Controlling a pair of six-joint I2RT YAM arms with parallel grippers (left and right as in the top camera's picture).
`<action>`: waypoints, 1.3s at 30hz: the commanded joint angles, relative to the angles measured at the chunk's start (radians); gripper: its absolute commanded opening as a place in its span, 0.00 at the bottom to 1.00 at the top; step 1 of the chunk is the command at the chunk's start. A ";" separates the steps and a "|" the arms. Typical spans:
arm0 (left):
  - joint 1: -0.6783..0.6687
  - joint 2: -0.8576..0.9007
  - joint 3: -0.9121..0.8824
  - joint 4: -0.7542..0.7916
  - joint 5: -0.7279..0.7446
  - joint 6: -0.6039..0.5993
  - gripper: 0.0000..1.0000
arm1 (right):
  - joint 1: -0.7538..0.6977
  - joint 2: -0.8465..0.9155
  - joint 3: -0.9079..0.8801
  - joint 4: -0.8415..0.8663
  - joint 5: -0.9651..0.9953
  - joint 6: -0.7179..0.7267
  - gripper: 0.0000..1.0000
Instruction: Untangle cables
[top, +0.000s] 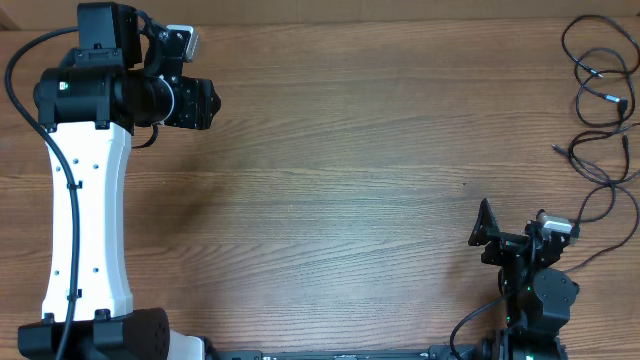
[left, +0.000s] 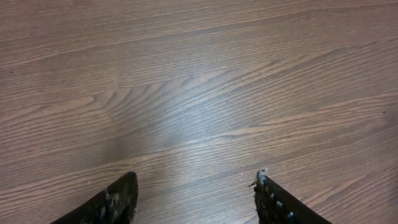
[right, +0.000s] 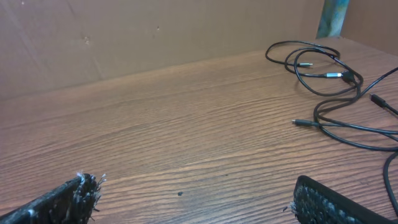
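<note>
The cables (top: 600, 94) are several thin black cords lying in loose overlapping loops at the table's far right edge. In the right wrist view the cables (right: 329, 75) lie ahead and to the right, with small plug tips showing. My right gripper (top: 512, 232) is at the front right, a short way in front of the loops. It is open (right: 196, 190) with only bare wood between its fingers. My left gripper (top: 198, 102) is at the far left back, far from the cords. It is also open (left: 194, 190) over bare wood, holding nothing.
The wooden table (top: 340, 190) spans the whole view. A brown wall (right: 155, 37) rises behind it in the right wrist view. The left arm's white body (top: 85, 220) runs along the left side. One cable loop (top: 590, 215) passes close to the right arm's wrist.
</note>
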 joint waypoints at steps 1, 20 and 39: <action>-0.007 0.005 -0.002 0.009 0.019 0.014 0.60 | -0.001 0.001 -0.004 0.001 0.002 0.004 1.00; -0.006 0.005 -0.002 0.009 0.016 -0.014 0.61 | 0.110 -0.116 -0.004 0.001 0.002 0.004 1.00; -0.007 0.005 -0.002 -0.001 0.016 -0.015 0.72 | 0.241 -0.132 -0.004 0.001 0.002 0.004 1.00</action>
